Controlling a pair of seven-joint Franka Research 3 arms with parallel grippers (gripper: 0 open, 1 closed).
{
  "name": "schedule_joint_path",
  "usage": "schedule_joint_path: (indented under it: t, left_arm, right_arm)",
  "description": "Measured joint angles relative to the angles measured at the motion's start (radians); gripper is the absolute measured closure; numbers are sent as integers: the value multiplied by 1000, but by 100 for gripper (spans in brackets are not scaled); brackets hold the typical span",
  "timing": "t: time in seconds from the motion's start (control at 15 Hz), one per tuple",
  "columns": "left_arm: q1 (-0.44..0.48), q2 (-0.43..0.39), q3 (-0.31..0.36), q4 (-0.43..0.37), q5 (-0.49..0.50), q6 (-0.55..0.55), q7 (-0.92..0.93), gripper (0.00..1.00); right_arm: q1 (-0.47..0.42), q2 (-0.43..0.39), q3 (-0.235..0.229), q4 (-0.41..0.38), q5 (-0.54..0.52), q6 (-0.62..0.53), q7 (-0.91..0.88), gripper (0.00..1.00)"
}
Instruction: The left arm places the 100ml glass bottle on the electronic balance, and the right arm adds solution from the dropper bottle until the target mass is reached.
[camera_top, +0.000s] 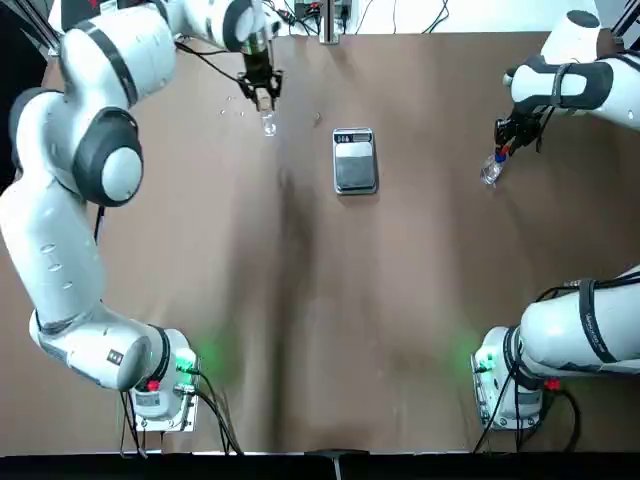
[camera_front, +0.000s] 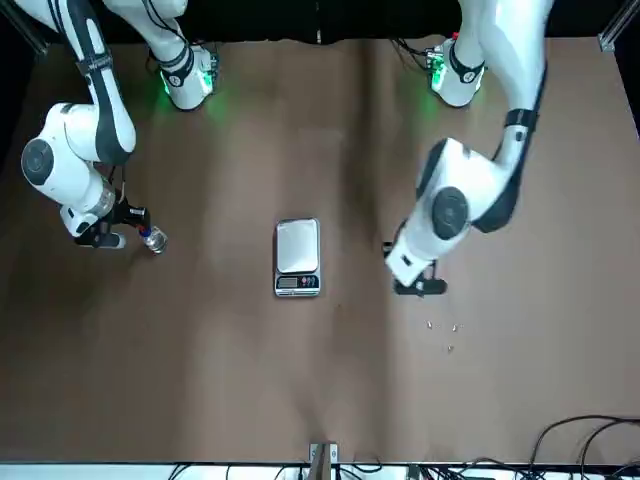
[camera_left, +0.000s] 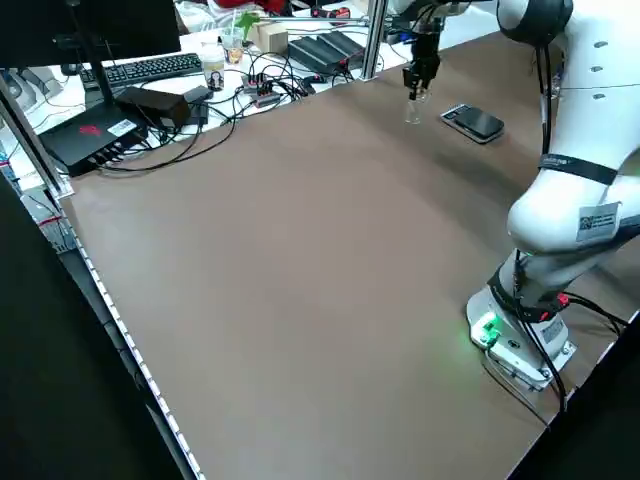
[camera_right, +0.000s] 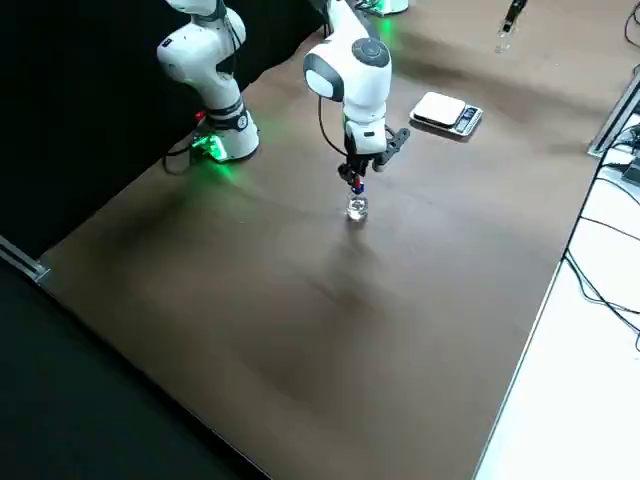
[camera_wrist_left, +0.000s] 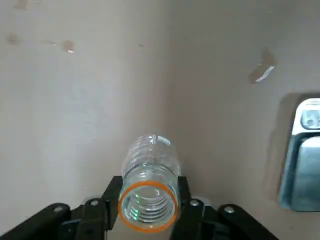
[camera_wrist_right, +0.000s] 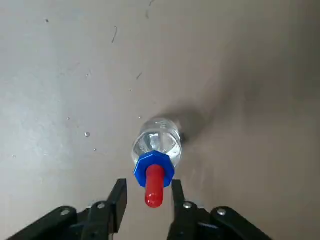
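Left claw (camera_wrist_left: 149, 206) grips the 100ml glass bottle (camera_wrist_left: 150, 172) by its neck, electronic balance (camera_top: 355, 160) next, while right claw (camera_wrist_right: 146, 196) straddles the dropper bottle (camera_wrist_right: 155, 152), fingers apart.

The overhead camera looks straight down on the brown counter (camera_top: 300, 330), arm bases at its near edge. The front camera faces the robot from across the counter, so sides are mirrored. Both show the small flat silver balance with a steel plate (camera_top: 355, 160) mid-counter. The raised side cameras look diagonally across from either flank; both catch that balance far off. Each wrist camera sits close above its own jaws, looking down at the counter.
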Motion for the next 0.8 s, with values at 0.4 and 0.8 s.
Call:
schedule_joint_path:
  t: [0.4, 0.8]
  left_arm:
    - [-175, 140, 4, 161, 0, 1, -208, 52]
    - [-291, 223, 4, 304, 0, 4, -348, 52]
  right_arm:
    - [0, 6, -1, 1, 0, 2, 0, 66]
    - [0, 6, -4, 5, 0, 2, 0, 67]
